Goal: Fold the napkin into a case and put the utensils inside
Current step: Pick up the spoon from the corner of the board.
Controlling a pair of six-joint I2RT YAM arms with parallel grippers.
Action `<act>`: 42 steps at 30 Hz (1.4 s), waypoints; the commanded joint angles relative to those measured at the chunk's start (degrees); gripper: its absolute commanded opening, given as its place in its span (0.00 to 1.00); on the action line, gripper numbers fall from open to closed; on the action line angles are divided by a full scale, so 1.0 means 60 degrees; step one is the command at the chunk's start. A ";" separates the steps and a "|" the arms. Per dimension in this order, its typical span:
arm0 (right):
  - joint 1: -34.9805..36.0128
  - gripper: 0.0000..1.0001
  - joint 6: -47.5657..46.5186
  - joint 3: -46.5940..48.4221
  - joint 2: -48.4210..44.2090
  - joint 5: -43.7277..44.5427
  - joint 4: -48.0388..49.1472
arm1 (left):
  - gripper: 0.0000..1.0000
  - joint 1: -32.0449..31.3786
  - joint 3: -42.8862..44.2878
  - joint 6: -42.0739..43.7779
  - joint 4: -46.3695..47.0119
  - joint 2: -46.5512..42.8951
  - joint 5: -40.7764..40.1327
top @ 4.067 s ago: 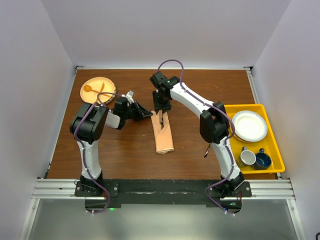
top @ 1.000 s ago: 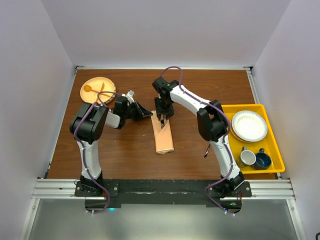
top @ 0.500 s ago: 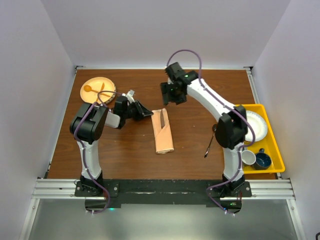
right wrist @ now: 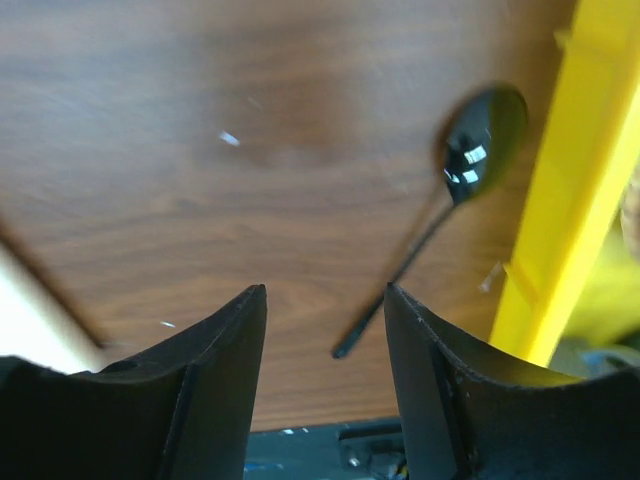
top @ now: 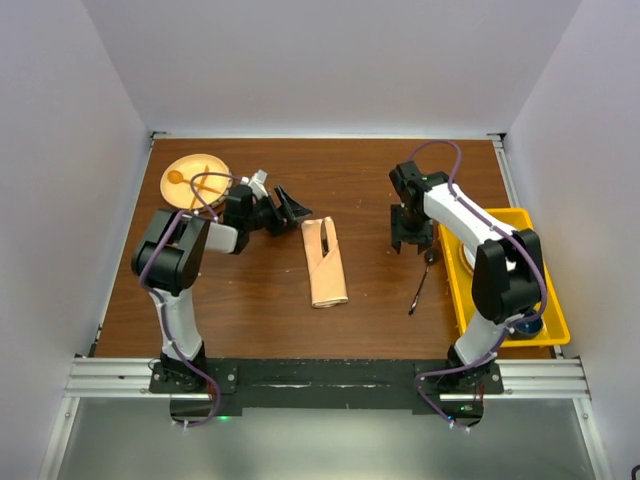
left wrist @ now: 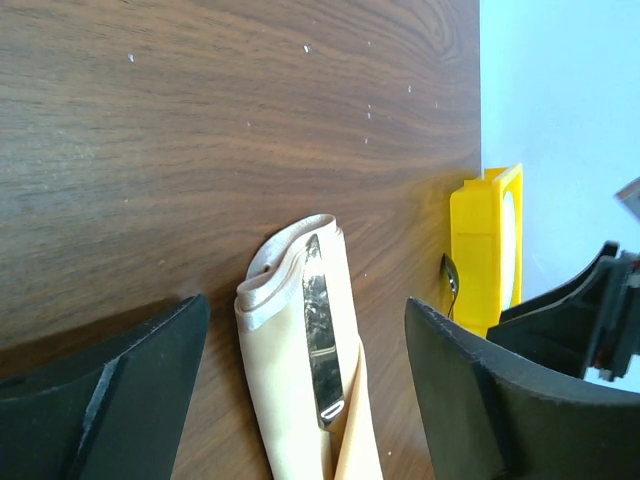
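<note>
While inside case [top: 327, 275], one utensil [top: 326, 237].

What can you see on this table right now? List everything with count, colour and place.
table: one, dark brown wood, under everything.
napkin case: one, peach-orange satin, table centre.
dark utensil: one, dark metal, tucked into the case's far end.
dark spoon: one, black, loose on the table beside the yellow tray.
yellow tray: one, right edge, contents mostly hidden by the right arm.
wooden plate: one, pale, far left corner.
spoon: one, orange, on that plate.
fork: one, orange, on that plate.
left gripper: black, jaws open, left of the case.
right gripper: black, jaws open, by the dark spoon's bowl.
</note>
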 commanded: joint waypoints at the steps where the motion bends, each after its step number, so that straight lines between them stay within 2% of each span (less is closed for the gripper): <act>1: -0.0204 0.53 0.0406 -0.0681 -0.0847 0.0709 0.0021 | 1.00 0.0077 -0.0085 0.0499 -0.0158 -0.0805 -0.0219; 10: -0.1111 0.49 0.0538 -0.2073 -0.0893 0.0594 0.0824 | 1.00 0.0077 0.0222 0.1202 -0.0497 -0.1407 -0.0322; 14: -0.1171 0.42 0.0568 -0.2177 -0.0731 0.0256 0.1266 | 1.00 0.0077 0.0266 0.1349 -0.0496 -0.1612 -0.0351; 22: -0.1171 0.41 0.0890 -0.2529 -0.0013 0.0153 0.2042 | 1.00 0.0106 0.0456 0.1115 -0.0980 -0.2270 -0.0248; 30: -0.1244 0.40 0.1270 -0.2485 0.0339 0.0197 0.1794 | 1.00 0.0164 0.0443 0.0866 -0.1112 -0.2565 -0.0161; 31: -0.1244 0.38 0.1271 -0.2587 0.0339 0.0168 0.1895 | 1.00 0.0164 0.0413 0.0866 -0.1097 -0.2579 -0.0161; 35: -0.1230 0.11 0.1110 -0.2705 0.0324 -0.0357 0.2233 | 1.00 0.0237 0.0413 0.0924 -0.1068 -0.2579 -0.0088; 37: -0.1230 0.05 0.0906 -0.2486 0.0252 -0.0811 0.2350 | 1.00 0.0397 0.0515 0.1260 -0.1082 -0.2623 -0.0014; 38: -0.1230 0.00 0.0643 -0.2224 0.0179 -0.1567 0.2524 | 1.00 0.0486 0.0704 0.1668 -0.1213 -0.2725 0.0174; 40: -0.1230 0.00 0.0349 -0.1872 -0.0056 -0.2537 0.2730 | 1.00 0.0894 0.0895 0.2109 -0.1346 -0.2871 0.0671; 41: -0.1230 0.00 -0.0145 -0.1507 -0.0129 -0.3963 0.3094 | 1.00 0.1056 0.0983 0.2575 -0.1288 -0.3061 0.0906; 42: -0.1230 0.00 -0.0440 -0.1257 -0.0202 -0.4673 0.3199 | 1.00 0.1391 0.0999 0.2826 -0.1215 -0.3164 0.1170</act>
